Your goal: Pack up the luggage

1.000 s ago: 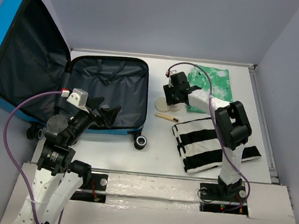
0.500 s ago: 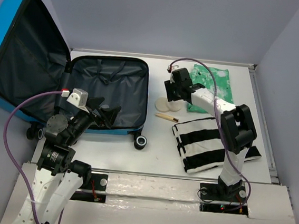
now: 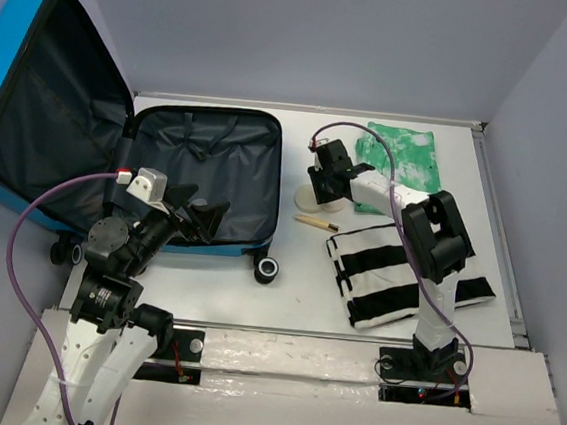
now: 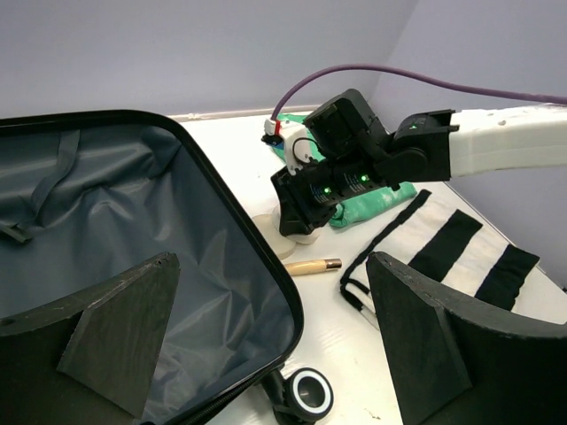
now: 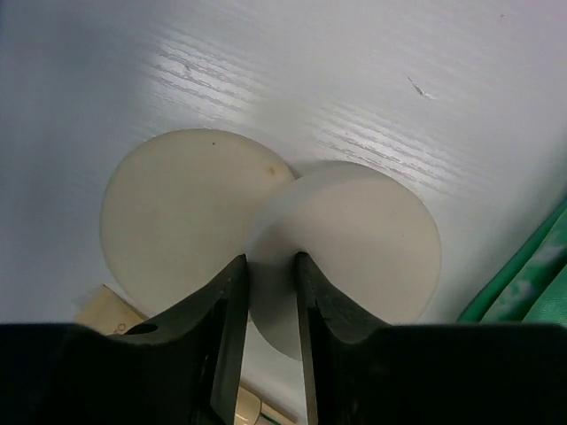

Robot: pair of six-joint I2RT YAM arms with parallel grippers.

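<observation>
**Meanwhile, the case lies open with something in it**

Over on the left side of the table [image 3: 290, 299], the luggage [image 3: 208, 160] lies unzipped. Its blue lid leans back against the left wall, and its base lies flat with the crumpled black lining facing up. Something pale sits inside the base. One black-and-white wheel [image 3: 267, 268] pokes out at the near right corner of the base.

The left gripper [image 3: 203, 217] hangs over the near edge of the base, its fingers spread wide apart with nothing between them.

The right arm reaches across to the spot just beside the right rim of the luggage, where two round discs lie overlapping on the tabletop. The right gripper [image 5: 271, 258] points down at a slant there. Its fingers are closing on the rim of the white disc [image 5: 363, 239], which laps over the cream disc [image 5: 177, 212].

A short wooden handle [image 3: 315, 222] lies just on the near side of the discs. A folded green cloth [image 3: 404, 159] lies at the far right of the table, and a black-and-white striped garment [image 3: 398, 274] lies nearer the arm bases, well apart from the luggage.
</observation>
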